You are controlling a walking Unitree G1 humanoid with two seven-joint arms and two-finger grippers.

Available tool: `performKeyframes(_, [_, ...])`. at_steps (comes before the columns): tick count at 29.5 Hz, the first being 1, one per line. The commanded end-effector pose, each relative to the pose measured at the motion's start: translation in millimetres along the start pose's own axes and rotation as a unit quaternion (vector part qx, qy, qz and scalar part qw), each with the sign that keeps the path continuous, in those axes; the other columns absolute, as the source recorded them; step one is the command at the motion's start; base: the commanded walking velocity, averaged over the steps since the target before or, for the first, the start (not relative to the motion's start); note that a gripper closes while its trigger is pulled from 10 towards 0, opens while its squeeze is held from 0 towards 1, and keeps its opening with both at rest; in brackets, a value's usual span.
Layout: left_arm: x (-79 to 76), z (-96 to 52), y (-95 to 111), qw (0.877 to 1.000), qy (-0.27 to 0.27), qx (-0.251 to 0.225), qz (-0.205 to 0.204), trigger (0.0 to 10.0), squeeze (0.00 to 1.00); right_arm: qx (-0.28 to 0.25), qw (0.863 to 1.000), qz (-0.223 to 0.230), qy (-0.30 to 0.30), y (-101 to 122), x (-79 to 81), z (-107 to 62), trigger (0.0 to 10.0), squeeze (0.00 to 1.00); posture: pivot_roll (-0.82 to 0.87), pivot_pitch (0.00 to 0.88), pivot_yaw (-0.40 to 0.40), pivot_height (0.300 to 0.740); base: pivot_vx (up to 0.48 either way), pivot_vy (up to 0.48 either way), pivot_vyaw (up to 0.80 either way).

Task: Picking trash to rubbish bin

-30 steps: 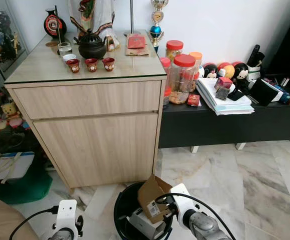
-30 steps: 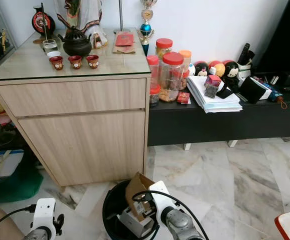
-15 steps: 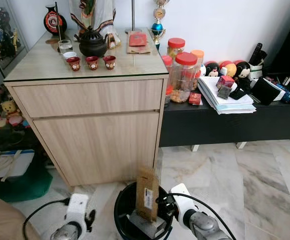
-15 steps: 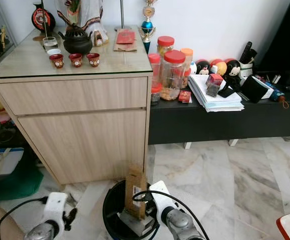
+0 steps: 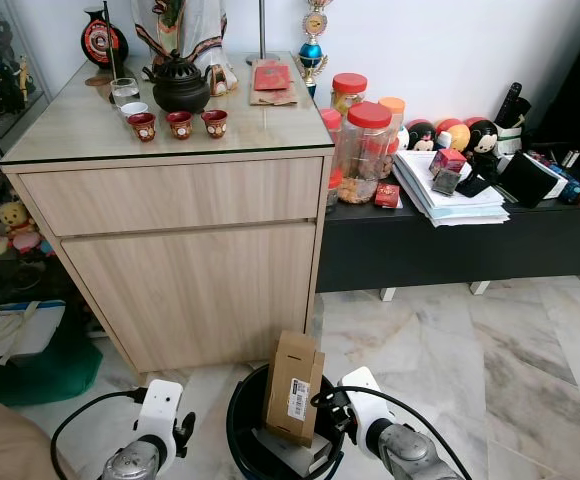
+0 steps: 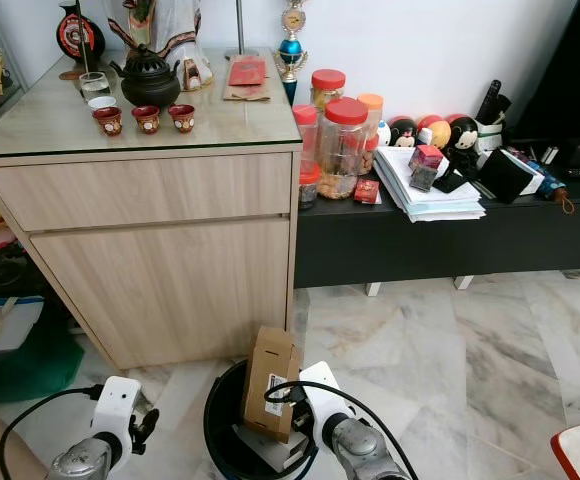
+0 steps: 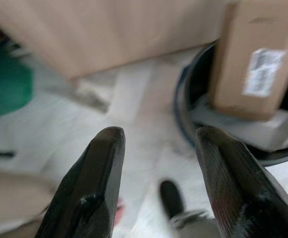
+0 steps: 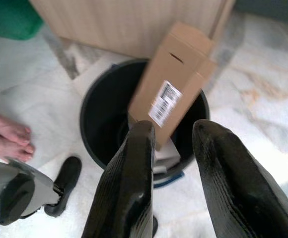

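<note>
left tool point(image 7: 156, 163): hanging low over the floor just left of the bin, fingers spread wide, gripping nothing; the box is lying off to its right, past the bin rim.
rubbish bin point(image 5: 240, 420): black, round, sitting on the marble floor in front of the wooden cabinet point(image 5: 190, 240), between the two arms.
cardboard box point(image 5: 292, 388): standing on end inside the bin, long axis near upright, barcode label facing the camera, top half sticking out above the rim; resting on a pale flat piece of trash point(image 8: 166, 151) already in the bin.
right tool point(image 8: 171, 148): sitting at the bin's right rim, pointing in at the box; fingers parted, and as far as I can tell not clamping the box.
nearer arm: right; the box is lying straight ahead of its fingers.
judgement: box looks dropped in; next move is probably pulling the right arm clear.
</note>
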State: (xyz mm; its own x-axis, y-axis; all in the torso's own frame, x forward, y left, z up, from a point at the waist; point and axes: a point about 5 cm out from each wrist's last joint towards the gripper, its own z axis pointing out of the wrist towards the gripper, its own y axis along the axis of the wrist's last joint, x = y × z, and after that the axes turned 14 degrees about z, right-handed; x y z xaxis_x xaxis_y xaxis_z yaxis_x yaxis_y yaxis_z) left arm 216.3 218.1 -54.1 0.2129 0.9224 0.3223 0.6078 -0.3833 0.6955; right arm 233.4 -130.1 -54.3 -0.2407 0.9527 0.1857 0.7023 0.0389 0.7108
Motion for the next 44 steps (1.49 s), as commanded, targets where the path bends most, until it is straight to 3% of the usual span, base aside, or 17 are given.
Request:
performKeyframes(1, [6.2,-2.5,-9,0.999,0.025,0.026,-0.005,10.0,0.0,0.004,0.999,0.027,-0.021,-4,-4.9,-1.5,10.0,0.0,0.02,0.026,-0.033,0.74,0.0,0.0,0.0])
performKeyframes(8, [16.0,-8.2,-24,0.995,0.072,0.058,-0.032,10.0,0.0,0.018,0.994,0.069,-0.08,-21,-22.1,-10.3,10.0,0.0,0.02,0.025,-0.034,0.74,0.0,0.0,0.0])
performKeyframes(11, [17.6,-9.5,-25,0.995,0.076,0.055,-0.031,10.0,0.0,-0.002,0.99,0.078,-0.117,-18,-42.0,-17.3,10.0,0.0,0.02,0.026,-0.034,0.74,0.0,0.0,0.0])
performKeyframes(12, [17.6,-9.5,-25,0.995,0.076,0.055,-0.031,10.0,0.0,-0.002,0.99,0.078,-0.117,-18,-42.0,-17.3,10.0,0.0,0.02,0.026,-0.034,0.74,0.0,0.0,0.0])
performKeyframes(13, [17.8,-10.3,-27,0.995,0.075,0.056,-0.028,10.0,0.0,-0.014,0.987,0.082,-0.136,-15,-55.5,-22.5,10.0,0.0,0.01,0.022,-0.031,0.74,0.0,0.0,0.0])
performKeyframes(16, [17.7,-10.4,-27,0.995,0.074,0.057,-0.026,10.0,0.0,-0.017,0.986,0.085,-0.141,-14,-59.6,-24.3,10.0,0.0,0.01,0.021,-0.031,0.74,0.0,0.0,0.0])
performKeyframes(21, [16.2,-11.5,-30,0.995,0.072,0.058,-0.021,10.0,0.0,-0.009,0.985,0.073,-0.158,-20,-84.0,-38.9,10.0,0.0,-0.01,0.002,-0.03,0.74,0.0,0.0,0.0])
performKeyframes(28, [13.9,-13.6,-34,0.996,0.063,0.063,-0.008,10.0,0.0,0.004,0.984,0.084,-0.157,-37,-85.9,-46.3,10.0,0.0,-0.01,0.0,-0.026,0.74,0.0,0.0,0.0])
performKeyframes(36, [17.0,-18.4,-44,0.995,0.063,0.075,0.001,10.0,0.0,0.037,0.979,0.121,-0.158,-69,-72.9,-51.3,10.0,0.0,-0.02,0.0,-0.017,0.74,0.0,0.0,0.0])
performKeyframes(44, [19.6,-21.1,-49,0.994,0.065,0.083,0.004,10.0,0.0,0.034,0.977,0.138,-0.158,-70,-70.2,-50.2,10.0,0.0,-0.02,0.0,-0.02,0.74,0.0,0.0,0.0])
